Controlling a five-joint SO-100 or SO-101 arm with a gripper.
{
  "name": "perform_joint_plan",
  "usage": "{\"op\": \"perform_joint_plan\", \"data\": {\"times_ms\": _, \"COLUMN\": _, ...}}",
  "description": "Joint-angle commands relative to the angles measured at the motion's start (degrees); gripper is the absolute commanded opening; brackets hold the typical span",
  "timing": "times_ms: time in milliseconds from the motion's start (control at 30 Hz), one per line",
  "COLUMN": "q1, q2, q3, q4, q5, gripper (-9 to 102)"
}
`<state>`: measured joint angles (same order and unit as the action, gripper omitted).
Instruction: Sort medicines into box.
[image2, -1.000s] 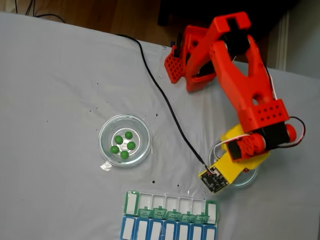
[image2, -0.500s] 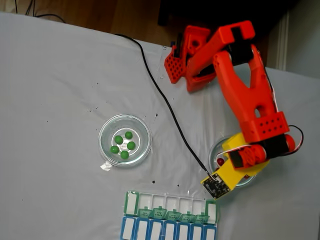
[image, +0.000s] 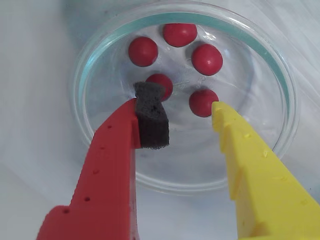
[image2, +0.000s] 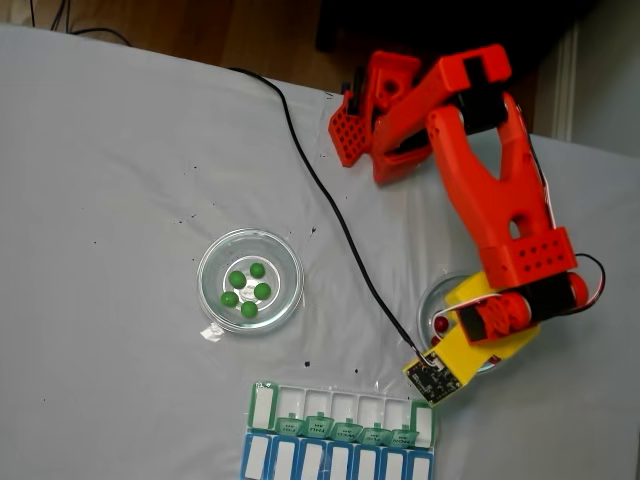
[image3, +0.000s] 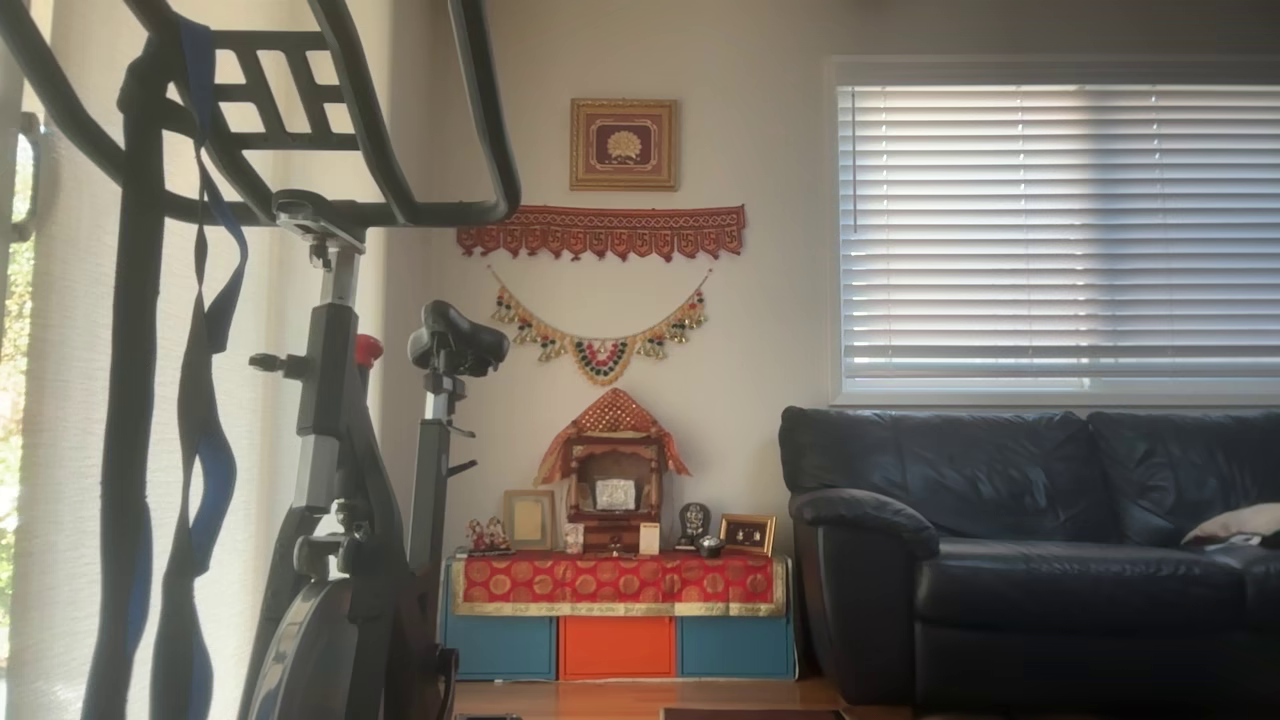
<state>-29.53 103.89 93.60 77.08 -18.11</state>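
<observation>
Several glossy red medicines (image: 207, 58) lie in a round clear glass dish (image: 286, 82). My gripper (image: 183, 102) hangs open just above the dish floor. Its red finger with a black foam pad (image: 152, 120) partly hides one red pill (image: 165, 84), and its yellow finger (image: 250, 165) has its tip beside another (image: 202, 102). Nothing is held. In the fixed view the arm's wrist (image2: 495, 318) covers this dish (image2: 428, 300), and one red pill (image2: 441, 324) shows. Several green medicines (image2: 248, 290) sit in a second dish (image2: 205, 272). The box (image2: 340, 405) lies at the bottom edge.
A black cable (image2: 330, 200) runs across the grey cloth from the table's back edge to the wrist camera board (image2: 430, 378), which hangs just above the box's right end. A small scrap (image2: 211, 333) lies beside the green dish.
The wrist has swung slightly down and right in the fixed view, uncovering the right dish's left rim and one red pill. Pills, dishes and box have not moved.
</observation>
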Motion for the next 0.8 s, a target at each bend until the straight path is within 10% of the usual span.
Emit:
{"op": "perform_joint_plan", "data": {"times_ms": 0, "q1": -1.14, "q2": 1.85, "q3": -1.05, "q4": -1.58, "q5": 0.18, "gripper": 18}}
{"op": "perform_joint_plan", "data": {"times_ms": 767, "q1": -2.11, "q2": -2.29, "q3": 3.43, "q4": -7.03, "q5": -1.76, "gripper": 22}}
